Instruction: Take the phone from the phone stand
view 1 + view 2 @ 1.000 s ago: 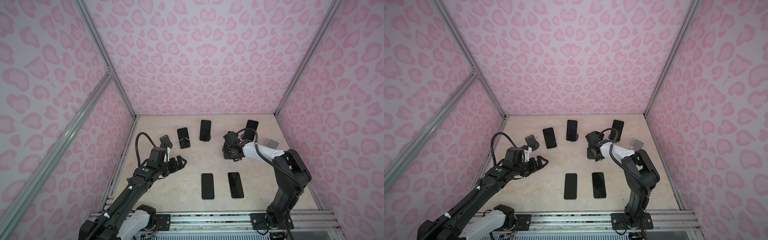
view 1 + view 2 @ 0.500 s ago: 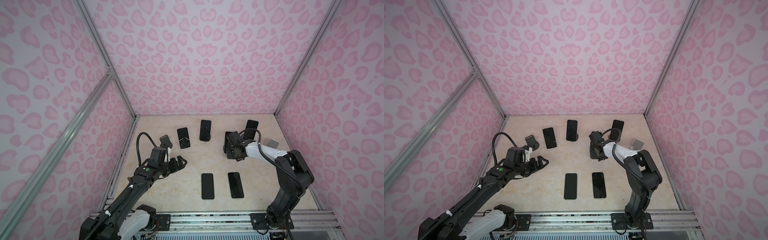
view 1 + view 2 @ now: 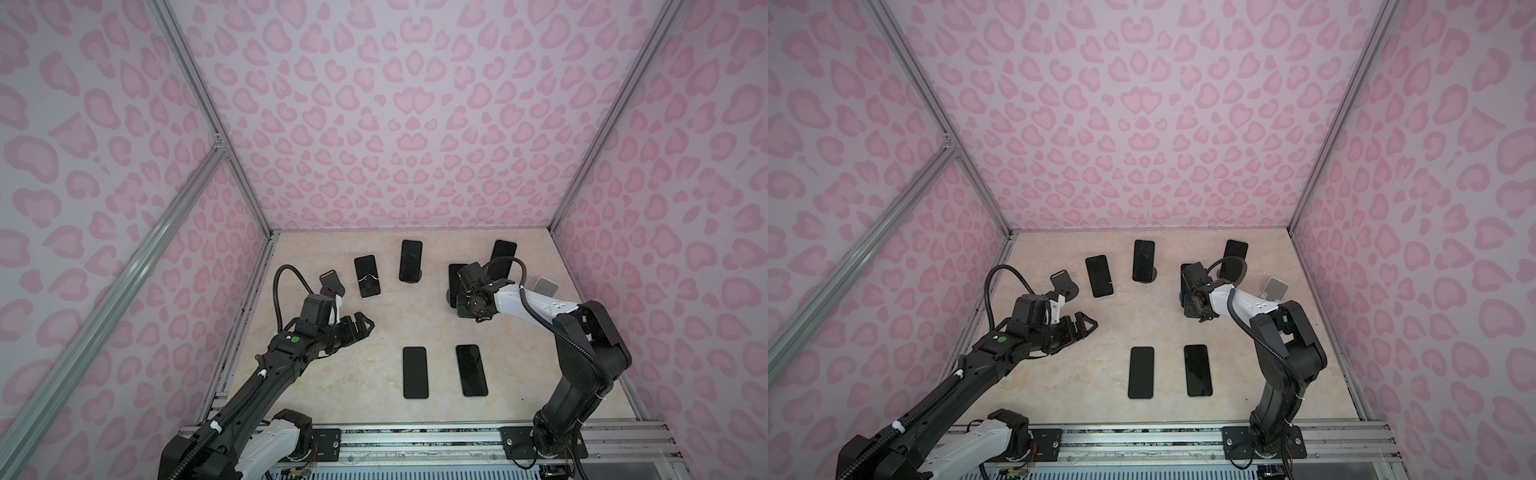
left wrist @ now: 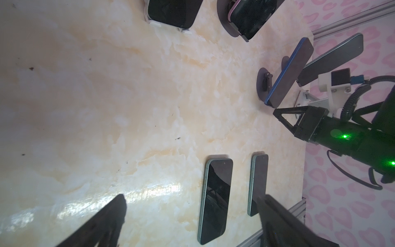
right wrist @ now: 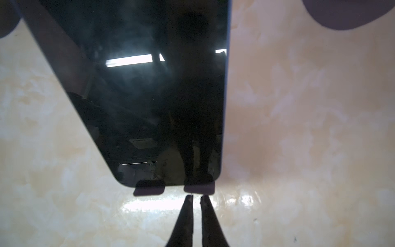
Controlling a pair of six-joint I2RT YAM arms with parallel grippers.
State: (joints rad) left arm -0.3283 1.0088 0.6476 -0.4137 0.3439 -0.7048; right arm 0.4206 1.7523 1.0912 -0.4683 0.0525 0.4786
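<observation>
A dark phone with a blue edge leans on a phone stand right of the table's middle; in a top view the phone shows partly behind the right wrist. My right gripper is shut and empty, its tips just in front of the stand's lip, beside the phone's lower edge. In the left wrist view the same right gripper sits low by the phone and its round base. My left gripper hovers open and empty over the left of the table.
Three more phones lean on stands at the back. Two phones lie flat near the front. Empty stands sit at the far left and the far right. Pink walls close in three sides.
My right gripper, still shut, has shifted a little to the right, uncovering more of the phone on its stand in the top views. The left arm has not moved.
</observation>
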